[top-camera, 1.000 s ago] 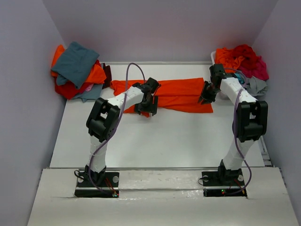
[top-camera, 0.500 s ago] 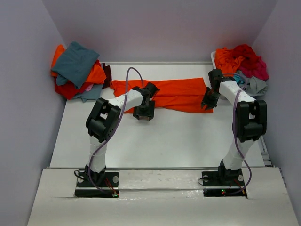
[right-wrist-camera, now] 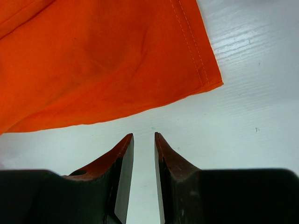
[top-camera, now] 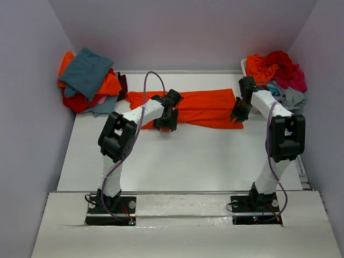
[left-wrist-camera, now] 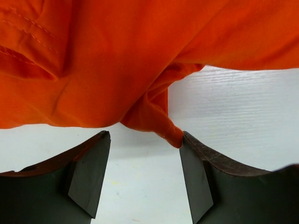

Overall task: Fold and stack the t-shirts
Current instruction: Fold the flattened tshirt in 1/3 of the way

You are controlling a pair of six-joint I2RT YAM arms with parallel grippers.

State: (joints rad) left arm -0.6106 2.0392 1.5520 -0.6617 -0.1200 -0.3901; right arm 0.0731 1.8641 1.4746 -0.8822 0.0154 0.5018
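The orange shirt [top-camera: 207, 107] lies flat toward the far side of the table [top-camera: 183, 161], its long axis running left to right. Both grippers sit at its near edge, so the cloth is just ahead of each pair of fingers. The left gripper [top-camera: 164, 127] stands wide partway along that edge, with a hanging fold of the hem poking between its fingers and brushing one of them (nothing clamped yet). The right gripper [top-camera: 237, 116] is narrow and empty, just short of the near right corner, which I judge it the nearer arm to take.
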